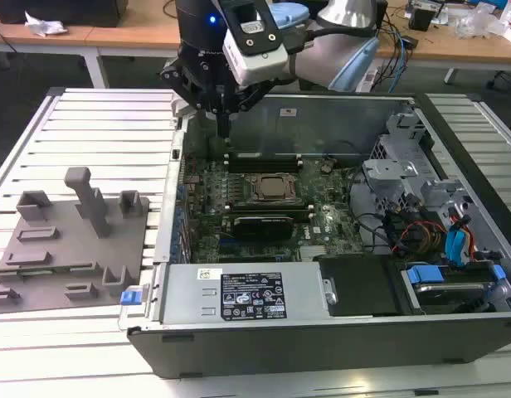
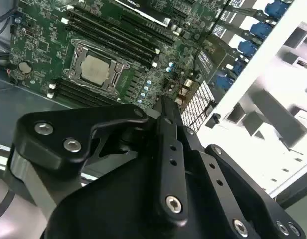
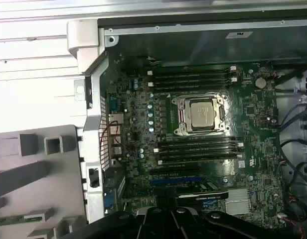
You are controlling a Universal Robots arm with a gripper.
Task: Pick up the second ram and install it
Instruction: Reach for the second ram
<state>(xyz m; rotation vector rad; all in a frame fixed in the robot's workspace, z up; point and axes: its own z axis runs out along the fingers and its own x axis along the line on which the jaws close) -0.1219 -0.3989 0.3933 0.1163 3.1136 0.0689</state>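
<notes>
Exterior view: claw point(image 1: 225, 124) pinched together over the computer case point(image 1: 338, 108). The second ram point(image 3: 16, 219) apparently lies unpicked in the grey holder point(image 3: 64, 189), so installing remains.

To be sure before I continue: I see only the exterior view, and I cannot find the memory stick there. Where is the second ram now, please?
Observer: In the first wrist view a narrow green board, likely the second ram, lies in the grey fixture, outside the computer case.
Operator: Thank you. And over which part of the board is the hand?
Observer: In the second wrist view the hand hangs above the motherboard, apart from it, at the edge beside the perforated case wall.
</notes>
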